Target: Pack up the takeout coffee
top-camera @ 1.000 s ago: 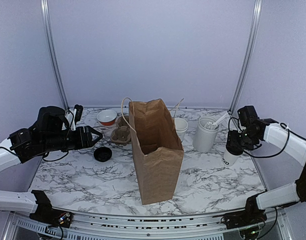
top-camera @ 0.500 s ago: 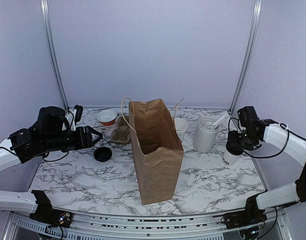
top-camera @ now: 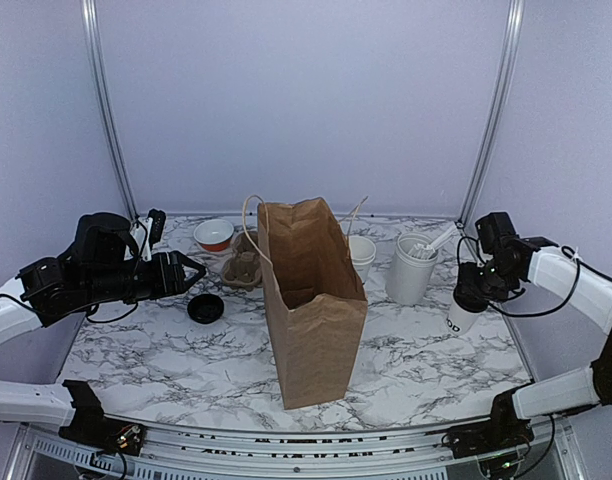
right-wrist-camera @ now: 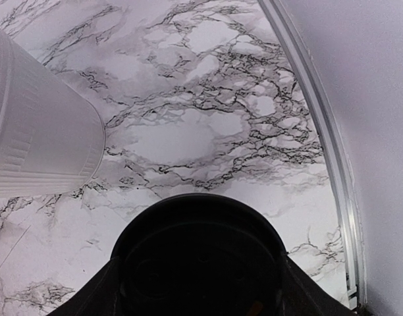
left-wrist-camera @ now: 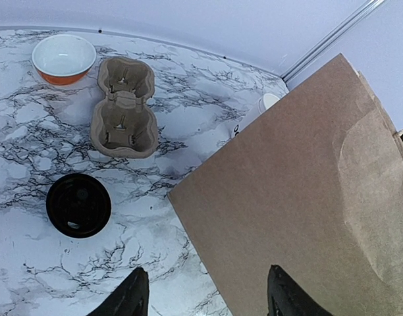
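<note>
Marble table (top-camera: 166, 370), brown paper bag (top-camera: 311, 310) centre. Lettered white cup (top-camera: 460, 316) stands directly under right gripper (top-camera: 478, 283), its black lid (right-wrist-camera: 201, 263) between the jaws, probably for lifting bagward; clamped or not, can't tell. Left gripper (left-wrist-camera: 208, 299) open, empty; loose lid (left-wrist-camera: 78, 205) ahead-left.

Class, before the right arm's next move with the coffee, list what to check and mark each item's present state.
1. The black lid sits between the right fingers: ok.
2. Firm grip on the lidded cup: cannot tell.
3. The paper bag stands upright, mouth open: ok.
4. The left gripper is open, empty, apart from the bag: ok.
5. The utensil tub stands apart from the cup: ok.
</note>
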### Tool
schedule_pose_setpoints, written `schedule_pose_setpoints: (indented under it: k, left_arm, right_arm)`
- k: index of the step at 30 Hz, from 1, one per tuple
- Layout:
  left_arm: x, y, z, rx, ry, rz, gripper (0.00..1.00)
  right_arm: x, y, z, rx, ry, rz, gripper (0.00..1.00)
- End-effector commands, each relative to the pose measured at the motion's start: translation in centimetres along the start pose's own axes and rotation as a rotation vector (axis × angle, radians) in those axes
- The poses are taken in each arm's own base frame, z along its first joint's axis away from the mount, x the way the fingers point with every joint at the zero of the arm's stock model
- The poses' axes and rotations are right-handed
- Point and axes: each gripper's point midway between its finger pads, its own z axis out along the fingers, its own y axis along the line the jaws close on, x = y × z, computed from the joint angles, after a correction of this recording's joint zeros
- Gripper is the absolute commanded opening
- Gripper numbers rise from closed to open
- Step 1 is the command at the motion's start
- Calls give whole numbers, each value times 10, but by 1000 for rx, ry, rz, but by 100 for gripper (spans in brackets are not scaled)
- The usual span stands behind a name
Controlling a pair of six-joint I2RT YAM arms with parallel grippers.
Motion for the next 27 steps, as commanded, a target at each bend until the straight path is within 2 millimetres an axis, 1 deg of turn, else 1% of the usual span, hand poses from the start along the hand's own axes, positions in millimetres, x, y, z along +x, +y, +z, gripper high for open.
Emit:
schedule_pose_setpoints:
  k: [1, 10, 16, 18, 21, 24, 27]
  left_arm:
    - [-2, 0, 1, 10, -15, -2, 62]
    - [0, 1, 3, 9, -9, 3, 62]
    - [0, 0, 4, 10, -9, 6, 62]
    - [0, 0, 4, 10, -6, 6, 62]
    - [0, -1, 5, 13, -7, 6, 62]
    - [0, -1, 6, 14, -3, 7, 62]
    - [-1, -2, 7, 18, -2, 6, 62]
  right_arm:
    - [-5, -4, -15, 1, -4, 5, 67]
    - [-16, -4, -30, -14, -43, 21, 66]
    - [-30, 0, -50, -48, -82, 32, 66]
    - [-33, 6, -58, -72, -90, 28, 66]
    - [-37, 20, -74, -106, -102, -4, 66]
    - [-36, 35, -91, -136, -104, -38, 67]
    - [-36, 45, -109, -188, -110, -43, 67]
